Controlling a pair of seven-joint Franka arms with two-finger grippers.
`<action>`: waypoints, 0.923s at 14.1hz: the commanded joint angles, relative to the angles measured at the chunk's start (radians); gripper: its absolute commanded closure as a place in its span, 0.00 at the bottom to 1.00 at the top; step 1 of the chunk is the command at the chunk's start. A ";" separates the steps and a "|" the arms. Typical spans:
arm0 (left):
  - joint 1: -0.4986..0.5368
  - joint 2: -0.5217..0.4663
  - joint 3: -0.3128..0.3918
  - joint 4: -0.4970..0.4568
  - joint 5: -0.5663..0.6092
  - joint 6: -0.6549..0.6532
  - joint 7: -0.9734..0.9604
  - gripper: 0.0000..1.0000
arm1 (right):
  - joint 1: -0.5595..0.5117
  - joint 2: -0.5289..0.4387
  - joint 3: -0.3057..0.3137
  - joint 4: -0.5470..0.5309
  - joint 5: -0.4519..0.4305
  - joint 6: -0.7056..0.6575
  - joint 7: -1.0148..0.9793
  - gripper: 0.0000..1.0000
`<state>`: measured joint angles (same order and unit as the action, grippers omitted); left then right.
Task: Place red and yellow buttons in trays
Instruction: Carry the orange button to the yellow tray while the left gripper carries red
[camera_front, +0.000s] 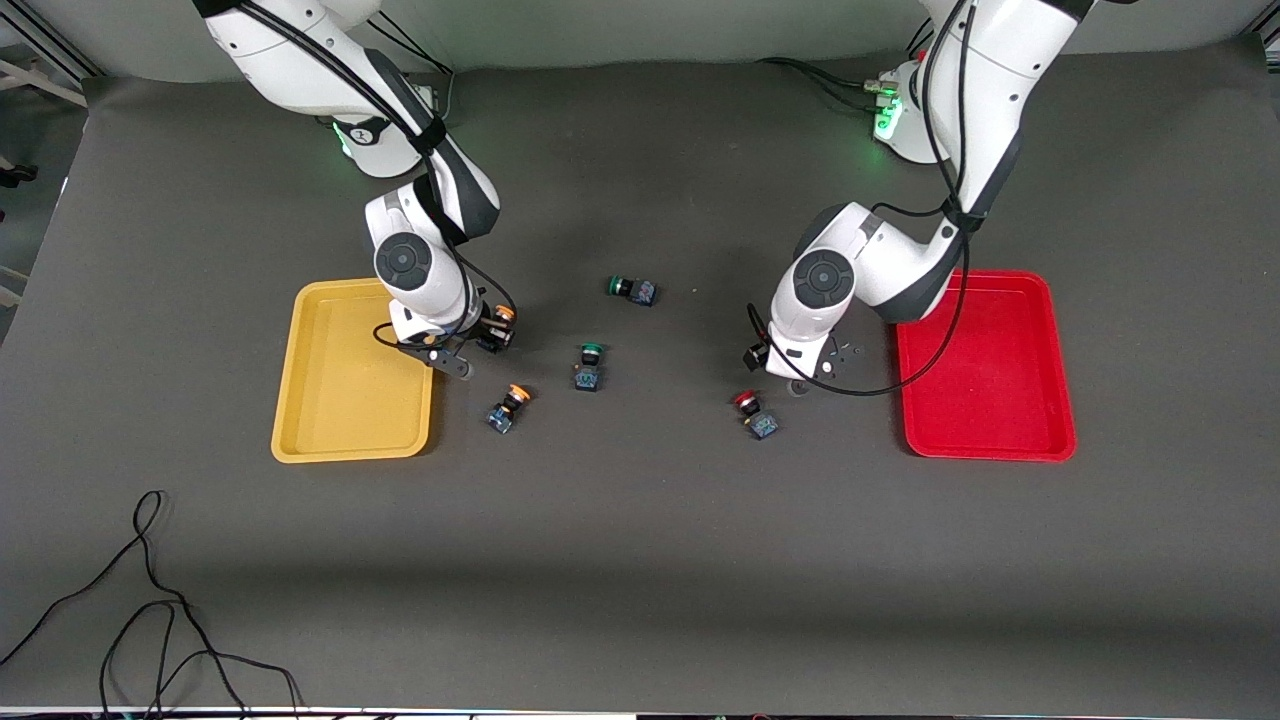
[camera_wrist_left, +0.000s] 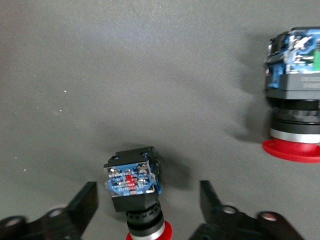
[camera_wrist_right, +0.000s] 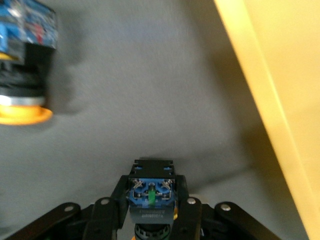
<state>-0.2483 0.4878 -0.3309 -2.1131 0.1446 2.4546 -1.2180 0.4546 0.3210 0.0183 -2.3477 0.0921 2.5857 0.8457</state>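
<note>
My right gripper (camera_front: 492, 330) is shut on a yellow-capped button (camera_front: 503, 316), low beside the yellow tray (camera_front: 350, 400); its wrist view shows the fingers clamped on the blue body (camera_wrist_right: 151, 192) and the tray's rim (camera_wrist_right: 250, 80). A second yellow button (camera_front: 508, 407) lies on the mat nearer the camera, also in that wrist view (camera_wrist_right: 22, 70). My left gripper (camera_front: 800, 378) is open, low beside the red tray (camera_front: 990, 410), its fingers either side of a red-capped button (camera_wrist_left: 133, 181) without touching. Another red button (camera_front: 757, 413) lies close by, also in the left wrist view (camera_wrist_left: 295, 105).
Two green-capped buttons lie mid-table, one (camera_front: 633, 289) farther from the camera and one (camera_front: 590, 365) nearer. Loose black cables (camera_front: 150, 600) trail at the front corner on the right arm's end. Both trays hold nothing.
</note>
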 joint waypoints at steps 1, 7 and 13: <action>-0.025 0.001 0.016 0.005 0.017 -0.002 -0.034 0.60 | -0.081 -0.169 -0.006 -0.004 0.015 -0.166 -0.034 1.00; -0.011 -0.029 0.019 0.128 0.018 -0.188 0.006 1.00 | -0.200 -0.284 -0.142 -0.056 0.021 -0.306 -0.366 1.00; 0.245 -0.233 0.019 0.286 -0.120 -0.621 0.672 1.00 | -0.200 -0.192 -0.227 -0.064 0.024 -0.222 -0.481 0.30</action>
<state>-0.1027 0.3467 -0.3112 -1.7709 0.0617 1.8963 -0.7600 0.2437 0.0912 -0.2129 -2.4136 0.0921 2.3110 0.3833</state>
